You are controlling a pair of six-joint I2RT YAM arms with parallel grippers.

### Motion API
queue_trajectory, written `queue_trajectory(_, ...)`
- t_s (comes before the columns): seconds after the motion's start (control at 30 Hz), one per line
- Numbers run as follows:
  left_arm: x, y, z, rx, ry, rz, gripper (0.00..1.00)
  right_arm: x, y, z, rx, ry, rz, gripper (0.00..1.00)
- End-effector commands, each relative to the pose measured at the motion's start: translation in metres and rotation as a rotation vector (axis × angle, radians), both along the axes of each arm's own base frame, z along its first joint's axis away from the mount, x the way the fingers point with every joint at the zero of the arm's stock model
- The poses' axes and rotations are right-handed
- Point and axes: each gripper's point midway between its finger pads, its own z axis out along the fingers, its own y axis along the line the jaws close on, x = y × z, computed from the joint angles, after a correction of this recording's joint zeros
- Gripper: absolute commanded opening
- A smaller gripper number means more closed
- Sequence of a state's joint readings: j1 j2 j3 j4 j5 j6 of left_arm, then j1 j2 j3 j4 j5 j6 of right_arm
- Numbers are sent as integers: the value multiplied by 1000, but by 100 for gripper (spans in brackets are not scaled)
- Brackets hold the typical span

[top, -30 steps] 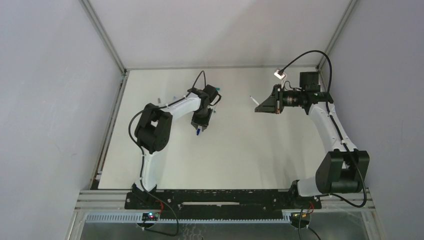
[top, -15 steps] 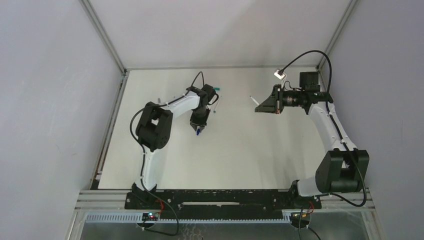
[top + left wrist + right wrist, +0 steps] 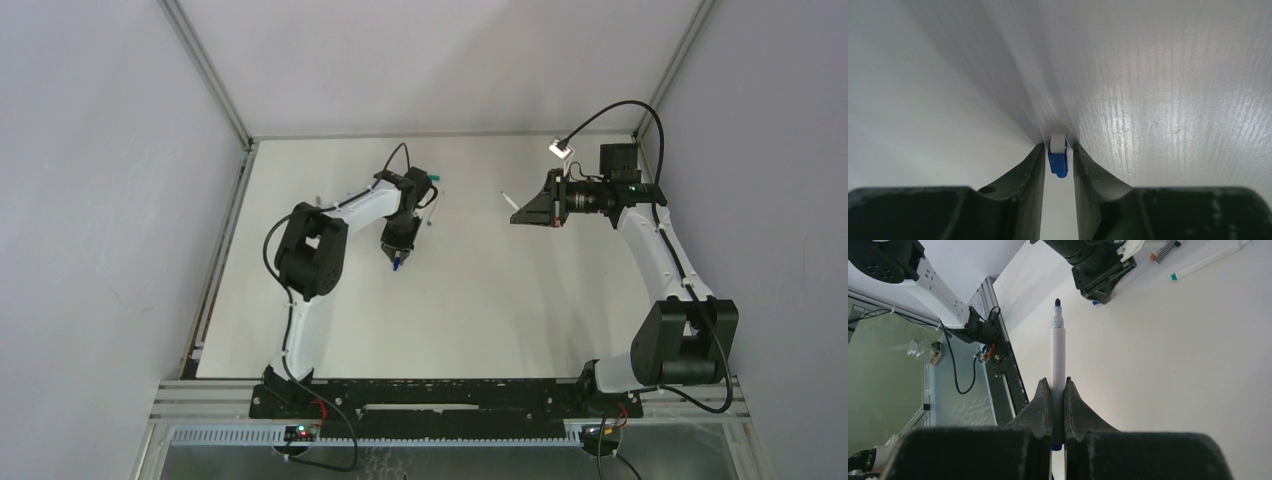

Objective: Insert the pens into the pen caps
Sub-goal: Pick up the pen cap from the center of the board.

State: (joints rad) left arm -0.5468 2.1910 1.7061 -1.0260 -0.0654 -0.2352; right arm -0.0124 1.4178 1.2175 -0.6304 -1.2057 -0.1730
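Observation:
A short blue pen cap with a white end sits between the tips of my left gripper, whose jaws are closing in on both its sides, just above the table. In the top view that gripper points down at the table's left middle. My right gripper is shut on a white pen whose bare dark tip points away from the wrist, toward the left arm. It hangs in the air at the right. Two more pens, one with a teal end and one with an orange end, lie on the table beyond the left gripper.
The white table is walled on the left, back and right. A teal piece lies behind the left wrist. Small items lie near the left arm. A black rail runs along the near edge.
My left jaws have narrowed around the blue pen cap, and the left arm shifted slightly. The right arm and its pen have not moved.

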Motion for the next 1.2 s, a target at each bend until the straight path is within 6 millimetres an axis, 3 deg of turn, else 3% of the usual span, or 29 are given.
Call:
queue_trajectory(0.0, 9, -5, 5, -26, -6, -16, 31, 1, 0, 4, 15, -18, 9, 0)
queue_trajectory(0.17, 7, -3, 4, -26, 3, -14, 27, 1, 0, 4, 15, -20, 9, 0)
queue_trajectory(0.37, 9, -2, 10, -30, -17, -7, 6, 0, 1, 5, 17, -21, 12, 0)
queue_trajectory(0.43, 11, -4, 17, -47, -44, -2, 0, 0, 1, 5, 16, -23, 12, 0)
queue_trajectory(0.57, 15, -9, 39, -102, -116, 13, 0, -1, 3, 7, 16, -19, 12, 0)
queue_trajectory(0.67, 17, -16, 68, -191, -207, 15, 0, -5, 3, 12, 2, -20, 28, 0)
queue_trajectory(0.77, 19, -32, 109, -345, -338, -4, 0, -11, 0, 24, -45, -104, 57, 0)
queue_trajectory(0.9, 13, -49, 188, -580, -560, -42, 0, -11, -7, 56, -138, -325, 78, 0)
queue_trajectory(1.03, -5, -58, 282, -831, -791, -101, 0, -16, 0, 97, -178, -509, 102, 0)
queue_trajectory(1.17, -35, -53, 373, -1075, -1061, -160, 0, -29, 12, 134, -173, -758, 118, 0)
